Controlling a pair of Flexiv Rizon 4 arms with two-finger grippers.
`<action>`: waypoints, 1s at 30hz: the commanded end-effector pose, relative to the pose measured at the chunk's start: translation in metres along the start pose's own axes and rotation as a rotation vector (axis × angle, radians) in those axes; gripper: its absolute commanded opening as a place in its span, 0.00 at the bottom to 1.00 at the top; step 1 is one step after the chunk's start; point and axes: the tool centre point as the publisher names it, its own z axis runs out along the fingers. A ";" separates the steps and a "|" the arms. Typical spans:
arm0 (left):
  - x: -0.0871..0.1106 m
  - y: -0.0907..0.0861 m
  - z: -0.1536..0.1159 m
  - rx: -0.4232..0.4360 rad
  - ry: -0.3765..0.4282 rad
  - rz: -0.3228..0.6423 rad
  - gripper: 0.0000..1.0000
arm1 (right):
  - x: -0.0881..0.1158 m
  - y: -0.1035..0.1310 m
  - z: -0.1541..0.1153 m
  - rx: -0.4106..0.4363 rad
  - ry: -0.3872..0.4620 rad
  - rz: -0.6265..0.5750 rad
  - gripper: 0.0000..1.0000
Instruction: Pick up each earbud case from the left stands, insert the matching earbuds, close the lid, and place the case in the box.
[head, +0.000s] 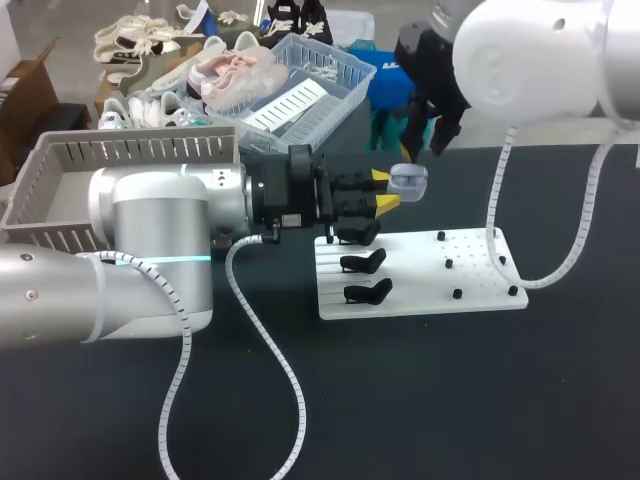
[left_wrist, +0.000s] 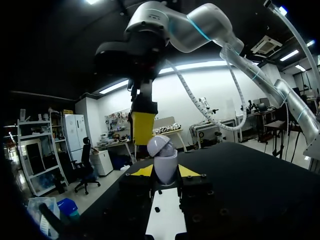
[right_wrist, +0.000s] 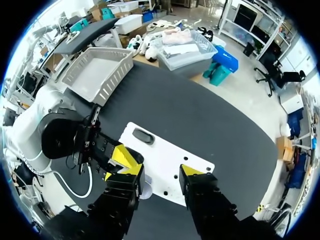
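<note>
Closest to the head camera was your right arm, filling the upper right of the frame. Your left gripper (head: 385, 192) reached toward the middle with both yellow tips pinched narrow on the lower body of the earbud case (head: 408, 180), held above the far edge of the white board (head: 480, 290). The lid (left_wrist: 160, 145) stood open and tilted. Your right gripper (head: 428, 142) hung just above and behind the case, fingers partly open with nothing visible between them. The main risk I judged was contact. One right finger sat very near the open lid, so a slightly off descent could snap the lid shut or lever the case out of the pinch, because only the base was gripped. A case dropped from there would likely land among the black stands (head: 365, 262) or roll off the board. The right arm's hose (head: 560, 265) hung in the air, and a sideways move could drag it across the small pegs (head: 455, 265). I could not tell whether those pegs carried earbuds. For room, the dark table (head: 450, 400) lay bare across the lower right. The box (head: 60, 165) sat at upper left behind the left arm's elbow, so you would need to draw that arm back to reach it.
</note>
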 end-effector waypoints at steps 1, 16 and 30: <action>0.000 0.000 0.000 -0.004 0.000 0.001 0.00 | 0.009 0.003 -0.001 0.003 -0.031 0.000 0.43; -0.005 0.006 -0.008 -0.004 0.008 0.018 0.00 | 0.028 -0.002 -0.006 -0.014 -0.060 0.029 0.44; -0.016 0.034 -0.068 -0.143 0.086 0.066 0.00 | 0.058 -0.022 -0.008 -0.008 -0.067 0.116 0.44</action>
